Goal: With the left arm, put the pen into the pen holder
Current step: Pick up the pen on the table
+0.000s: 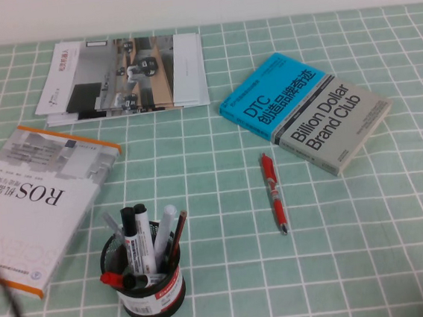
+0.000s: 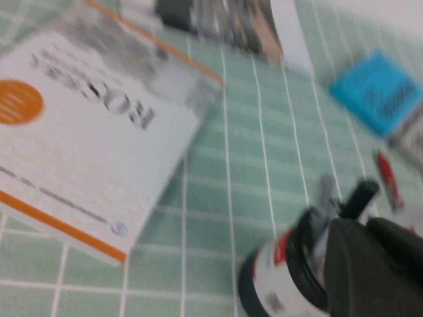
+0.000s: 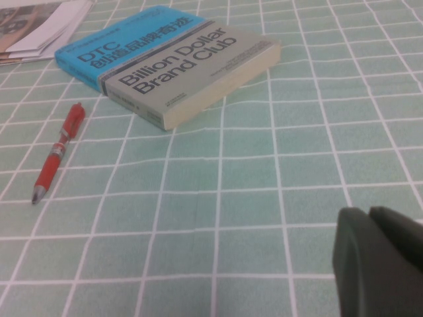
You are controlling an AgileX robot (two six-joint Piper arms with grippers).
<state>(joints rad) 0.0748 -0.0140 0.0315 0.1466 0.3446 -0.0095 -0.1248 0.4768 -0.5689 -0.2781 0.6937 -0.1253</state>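
Note:
The red pen (image 1: 274, 192) lies flat on the green checked cloth, right of centre, just in front of the blue and grey book; it also shows in the right wrist view (image 3: 58, 152) and blurred in the left wrist view (image 2: 386, 175). The black mesh pen holder (image 1: 145, 285) stands near the front, left of centre, holding several markers and a pencil. In the left wrist view my left gripper (image 2: 367, 228) hangs empty beside the holder (image 2: 277, 281), its fingers together. In the right wrist view my right gripper (image 3: 369, 214) is shut and empty, low over bare cloth, well away from the pen.
A white ROS book (image 1: 28, 202) with orange trim lies at the left. A blue and grey book (image 1: 304, 112) lies behind the pen. Magazines (image 1: 125, 75) lie at the back. A dark cable of the left arm (image 1: 13, 312) crosses the front left corner.

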